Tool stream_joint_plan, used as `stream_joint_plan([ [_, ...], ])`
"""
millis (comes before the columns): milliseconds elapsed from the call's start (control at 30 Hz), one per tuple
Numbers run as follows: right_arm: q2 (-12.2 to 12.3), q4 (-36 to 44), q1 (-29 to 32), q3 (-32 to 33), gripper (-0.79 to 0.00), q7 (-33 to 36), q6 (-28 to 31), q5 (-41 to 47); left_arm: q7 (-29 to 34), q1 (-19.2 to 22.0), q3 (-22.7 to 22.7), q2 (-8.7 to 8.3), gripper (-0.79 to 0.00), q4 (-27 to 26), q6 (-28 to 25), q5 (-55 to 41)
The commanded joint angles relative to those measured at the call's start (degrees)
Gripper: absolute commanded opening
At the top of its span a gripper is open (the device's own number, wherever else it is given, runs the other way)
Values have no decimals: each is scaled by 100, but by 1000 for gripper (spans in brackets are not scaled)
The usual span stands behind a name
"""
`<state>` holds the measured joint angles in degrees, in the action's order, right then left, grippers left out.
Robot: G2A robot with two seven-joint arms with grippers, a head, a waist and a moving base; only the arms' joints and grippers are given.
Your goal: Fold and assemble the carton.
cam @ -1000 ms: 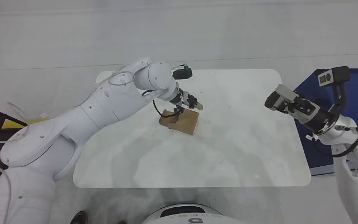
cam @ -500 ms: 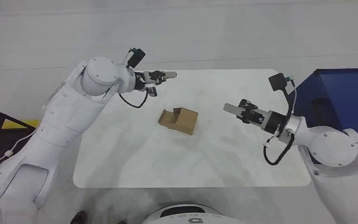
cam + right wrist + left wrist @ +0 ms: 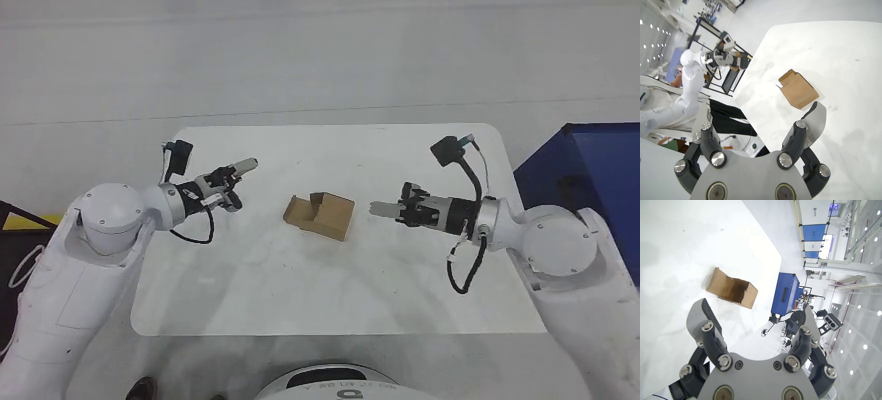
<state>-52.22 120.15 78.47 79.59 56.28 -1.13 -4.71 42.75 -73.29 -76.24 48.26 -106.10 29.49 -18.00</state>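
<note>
Currently, the white table (image 3: pixel 400 290) carries the carton (image 3: pixel 320 216) at its centre, lying on its side with one end unclosed. The left gripper (image 3: pixel 755 305) and right gripper (image 3: pixel 760 106) flank it, well apart, fingers spread wide, holding nothing. Probable step: approach. The next move requires grasping the open flaps. No legible markings.
</note>
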Motion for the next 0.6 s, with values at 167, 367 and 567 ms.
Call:
stream_joint_plan([
  [167,-157,-553,-1142,-1025,0,-191,-87,-116,463,-116,806,122,0,305,328,-508],
  [367,-199,-660,-1342,-1246,0,-255,134,-245,468,513,1628,266,-120,682,310,72],
  [567,-196,-626,-1309,-1227,0,-302,179,-391,-95,1020,2065,575,-496,1311,837,-1031],
])
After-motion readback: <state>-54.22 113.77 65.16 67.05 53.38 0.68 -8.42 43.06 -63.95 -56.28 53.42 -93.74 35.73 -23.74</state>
